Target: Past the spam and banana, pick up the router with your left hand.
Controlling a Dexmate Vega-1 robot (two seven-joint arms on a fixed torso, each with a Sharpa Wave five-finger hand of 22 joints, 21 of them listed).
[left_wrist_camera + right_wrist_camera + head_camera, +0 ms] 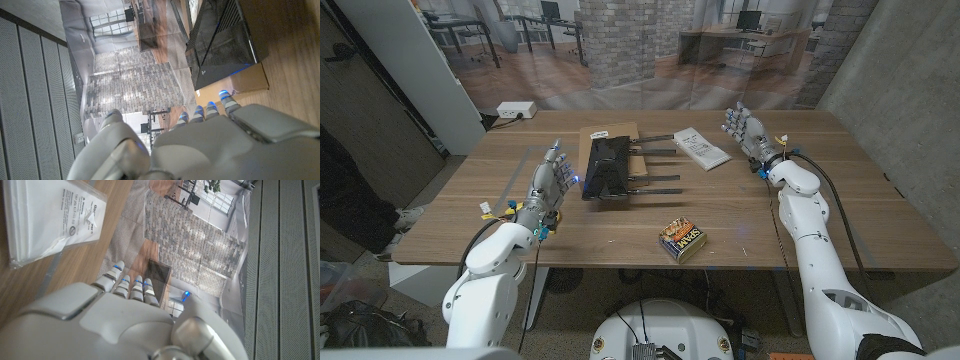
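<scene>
The black router [607, 167] lies at the table's middle, partly on a flat cardboard piece [612, 134], with thin black antennas [660, 178] reaching to the right. My left hand [549, 186] stands open just left of the router, fingers apart and pointing away from me, holding nothing. In the left wrist view the router [225, 35] and the cardboard [242, 81] sit just beyond my left hand's fingertips [212, 107]. A spam can [683, 240] lies near the front edge, right of centre. My right hand [744, 130] is open at the far right, empty.
A white printed packet [701, 148] lies left of my right hand and is close in the right wrist view as the packet [50, 215]. A white box [516, 109] sits on the table's far left corner. Bare wood [840, 180] spreads on the right.
</scene>
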